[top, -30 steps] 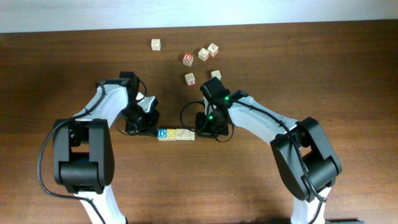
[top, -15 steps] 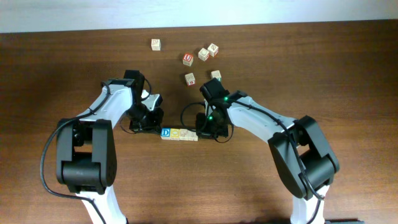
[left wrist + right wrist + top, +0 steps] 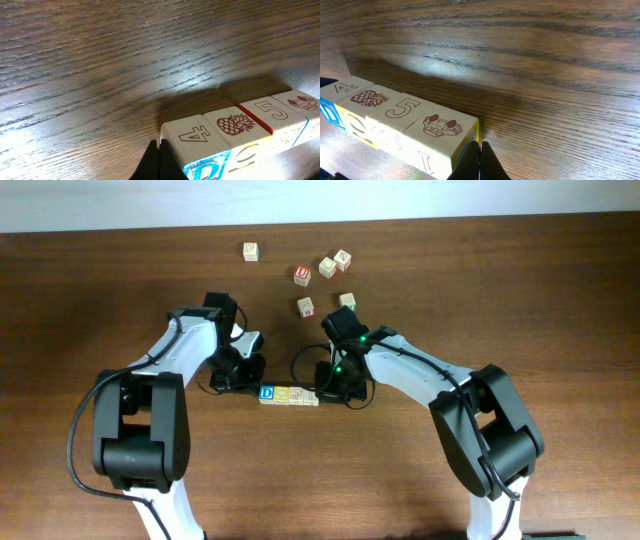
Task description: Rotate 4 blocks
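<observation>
**Blocks nudged along the table.** Four wooden alphabet blocks [image 3: 289,395] lie in a tight row at the middle of the table [image 3: 100,290], with an arm at each end. The blue "D" cube [image 3: 267,393] sits at the row's left end, a yellow-faced cube [image 3: 282,394] is next to it, and two pale cubes follow.

Since a second ago the row has slid slightly to the right in the overhead view. The left gripper [image 3: 250,383] has swung in from farther left to meet the "D" end. The right gripper [image 3: 325,392] has barely shifted at the opposite end. Both tools have their fingers pressed fully together and grip nothing.

In the left wrist view the shut fingertips [image 3: 155,162] sit at the lower corner of the end cube. In the right wrist view the fingertips [image 3: 472,162] sit at the corner of the cube at the other end. Neither view settles whether metal actually touches wood.

Much stays out of sight:
- Both wrist cameras cut off the cubes' lower faces, and in the left wrist view the blue face shows only as a sliver at the frame's bottom edge.
- From overhead the pale cubes' letters are too small to read, and both grippers' tips are lost under their own housings.

Farther back lie loose cubes — among them a red-faced "U" cube [image 3: 302,274] and one cube [image 3: 347,300] partly covered by the right arm.
</observation>
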Tool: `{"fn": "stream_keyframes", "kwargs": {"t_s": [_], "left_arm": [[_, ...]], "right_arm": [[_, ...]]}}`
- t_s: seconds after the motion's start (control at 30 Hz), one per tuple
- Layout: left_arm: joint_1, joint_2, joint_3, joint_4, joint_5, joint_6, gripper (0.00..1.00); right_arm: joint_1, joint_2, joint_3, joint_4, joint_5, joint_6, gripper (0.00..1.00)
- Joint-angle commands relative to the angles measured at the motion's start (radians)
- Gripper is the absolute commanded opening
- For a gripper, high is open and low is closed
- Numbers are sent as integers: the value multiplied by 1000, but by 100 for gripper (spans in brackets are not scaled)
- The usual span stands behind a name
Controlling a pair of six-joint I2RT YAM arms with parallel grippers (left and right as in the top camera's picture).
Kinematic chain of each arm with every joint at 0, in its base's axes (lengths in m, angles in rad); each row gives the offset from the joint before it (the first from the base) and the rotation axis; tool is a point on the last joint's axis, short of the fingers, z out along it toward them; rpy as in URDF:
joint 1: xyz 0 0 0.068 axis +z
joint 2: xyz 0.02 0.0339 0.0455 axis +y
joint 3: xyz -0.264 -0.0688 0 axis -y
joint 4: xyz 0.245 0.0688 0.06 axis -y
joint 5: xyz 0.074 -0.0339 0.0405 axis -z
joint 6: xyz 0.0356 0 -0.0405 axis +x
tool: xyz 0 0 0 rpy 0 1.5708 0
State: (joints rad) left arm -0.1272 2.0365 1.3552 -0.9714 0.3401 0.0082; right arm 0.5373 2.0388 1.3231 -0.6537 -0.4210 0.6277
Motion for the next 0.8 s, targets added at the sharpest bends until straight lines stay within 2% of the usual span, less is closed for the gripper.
{"fn": "stream_keyframes", "kwargs": {"t_s": [0.0,0.17,0.27,0.5,0.6,0.67,0.7,0.77], "left_arm": [[-12,-8,-12,1,31,19,0],[-7,-8,34,-21,30,16,0],[-6,-8,38,-42,-64,-48,0],[22,-8,39,-64,-74,-76,0],[26,-8,73,-133,-70,-74,0],[46,-8,89,-156,-29,-34,0],[72,-8,89,-161,70,46,0],[116,-8,87,-182,132,112,0]], "right_arm": [[6,11,5,8,-13,0,4],[6,11,5,8,-13,-3,4],[6,11,5,8,-12,-7,4],[6,11,5,8,-12,-7,4],[6,11,5,13,-12,-10,4],[6,11,5,12,-12,-10,4],[5,11,5,11,-12,-11,4],[5,11,5,11,-12,-11,4]]}}
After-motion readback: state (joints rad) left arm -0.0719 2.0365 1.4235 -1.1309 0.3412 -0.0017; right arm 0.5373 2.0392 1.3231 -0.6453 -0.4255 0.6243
